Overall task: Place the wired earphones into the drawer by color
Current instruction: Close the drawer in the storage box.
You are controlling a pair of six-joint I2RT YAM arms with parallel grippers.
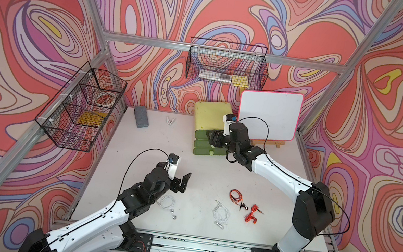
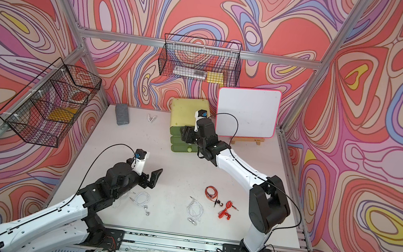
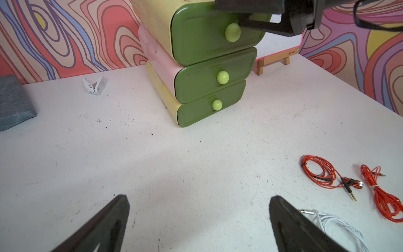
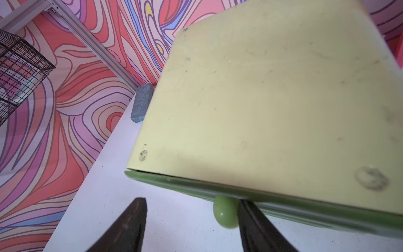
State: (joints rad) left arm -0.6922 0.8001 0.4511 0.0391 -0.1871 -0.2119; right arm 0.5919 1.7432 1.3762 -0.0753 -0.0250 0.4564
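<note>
The right gripper (image 4: 192, 203) stands open at the top drawer (image 3: 209, 32); the knob (image 4: 224, 215) sits just beside one finger, not yet clamped; all three drawers look closed. The left gripper (image 3: 198, 200) is spread wide and empty; a white earphone (image 1: 168, 203) lies near behind it; a second white earphone (image 1: 220, 215) and two red earphones (image 1: 236, 196) lie further to its right. Four bundles are still to sort; what the drawers hold is hidden.

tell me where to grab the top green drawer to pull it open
Grip the round pale knob in the middle of the front of the top drawer, coming straight at that front, a finger on each side. The front is otherwise smooth, so only the knob sticks out. The right end effector stands open with the knob between its fingers.
</note>
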